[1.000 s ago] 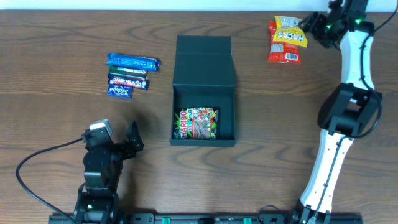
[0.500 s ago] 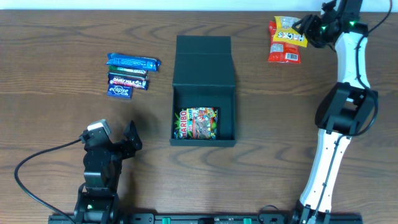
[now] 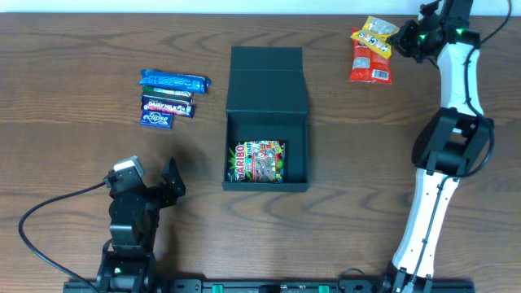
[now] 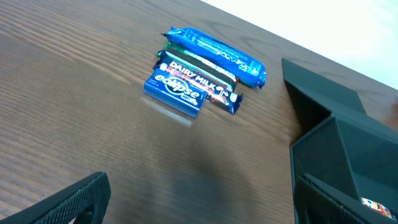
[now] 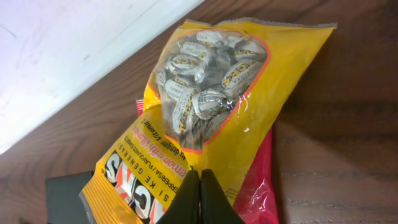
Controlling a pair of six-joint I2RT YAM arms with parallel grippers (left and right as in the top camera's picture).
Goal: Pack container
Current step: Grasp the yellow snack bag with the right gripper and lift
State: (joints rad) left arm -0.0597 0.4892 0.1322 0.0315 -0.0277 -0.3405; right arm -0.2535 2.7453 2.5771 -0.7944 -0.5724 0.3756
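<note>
The container (image 3: 267, 122) is a dark box in the middle of the table, its flap lid lying open toward the far side. A Haribo packet (image 3: 260, 161) lies inside it. At the far right, my right gripper (image 3: 404, 37) is shut on the edge of a yellow candy bag (image 3: 378, 34), which lies tilted over a red packet (image 3: 370, 67). The right wrist view shows the jaws (image 5: 200, 180) pinching the yellow bag (image 5: 211, 106). My left gripper (image 3: 167, 183) stands open near the front left, holding nothing, with the container's wall (image 4: 348, 143) to its right.
Four snack bars lie together left of the container: a blue one (image 3: 173, 80), a green one, a Dairy Milk bar (image 3: 168, 107) and a blue Eclipse pack (image 3: 156, 120). A cable loops at the table's front left. The table's far edge runs just behind the yellow bag.
My right gripper has closed from wide open onto the yellow bag's edge. The bag has shifted and tilted slightly. The left arm has not moved.
</note>
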